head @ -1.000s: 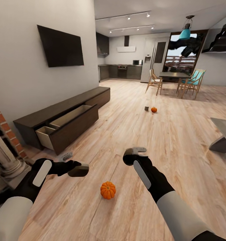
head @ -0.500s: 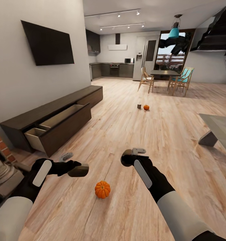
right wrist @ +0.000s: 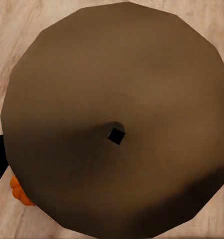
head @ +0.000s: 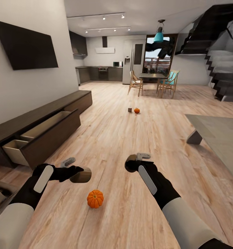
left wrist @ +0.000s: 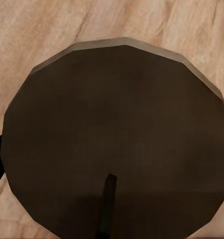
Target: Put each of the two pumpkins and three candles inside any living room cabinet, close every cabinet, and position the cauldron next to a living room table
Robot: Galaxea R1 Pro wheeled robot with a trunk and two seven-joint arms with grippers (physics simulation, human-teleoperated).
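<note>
Two arms forward, each pincer [head: 76,170] [head: 136,161] candle-laden.

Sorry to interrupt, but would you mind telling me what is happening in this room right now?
The robot stands on the wood floor with a candle in each tool: the left tool holds one candle, and the right tool holds another. A pumpkin lies on the floor just ahead of it, and a second pumpkin sits farther off beside a third candle. The cabinet along the wall has a drawer pulled open.
</note>
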